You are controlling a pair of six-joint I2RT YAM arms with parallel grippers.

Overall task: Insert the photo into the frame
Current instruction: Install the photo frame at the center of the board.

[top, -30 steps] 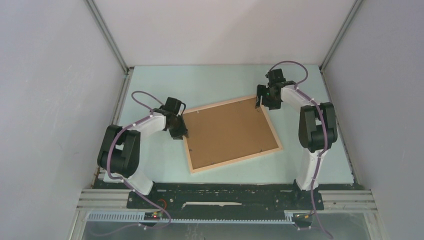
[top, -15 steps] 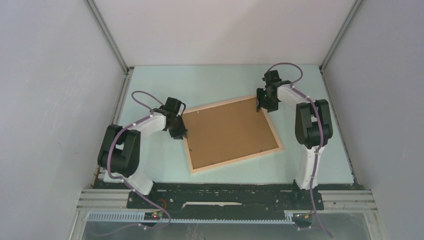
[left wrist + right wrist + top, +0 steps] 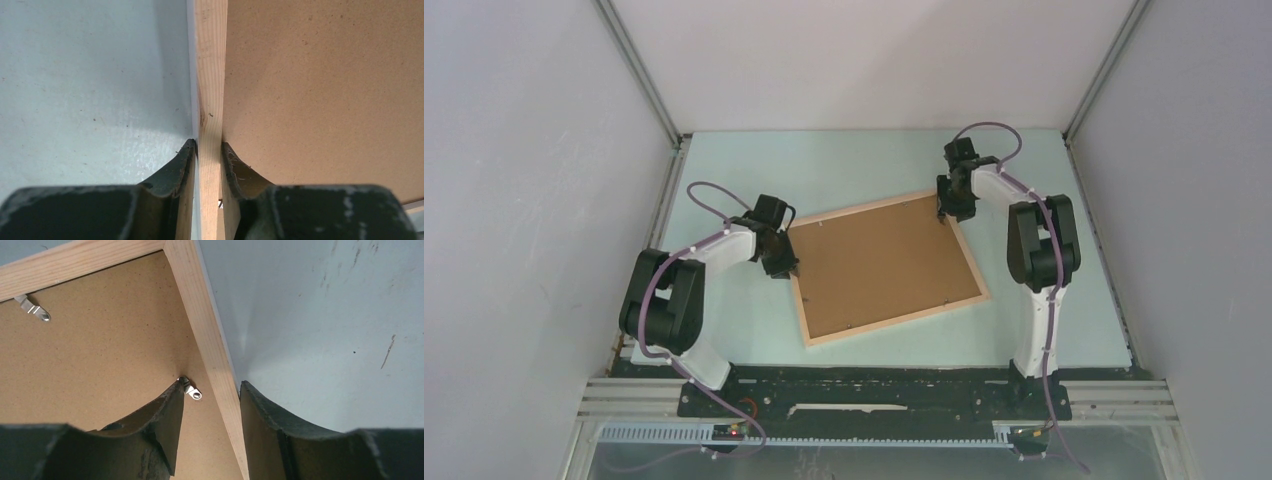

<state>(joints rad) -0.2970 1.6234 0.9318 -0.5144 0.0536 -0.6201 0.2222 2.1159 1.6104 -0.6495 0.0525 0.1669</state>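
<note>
Frame (image 3: 897, 320) flat at worktop (image 3: 844, 175) centre, skewed, pale grainy wood up; photo (image 3: 879, 265) inside, matte brown board showing. Left gripper (image 3: 209, 150) clamps left rail. Right gripper (image 3: 210, 384) straddles far-right rail, unclamped; metal tab (image 3: 190, 389) by inner finger.

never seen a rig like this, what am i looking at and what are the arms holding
Two small robot arms stand at the near edge of a pale green table. The wide picture looks down from above; the close-ups come from a camera on each wrist. On the table lies a pale wood frame, back up, the photo's brown backing board inside it. The left gripper is clamped on one frame rail. The right gripper is open, straddling another rail near a corner.
</note>
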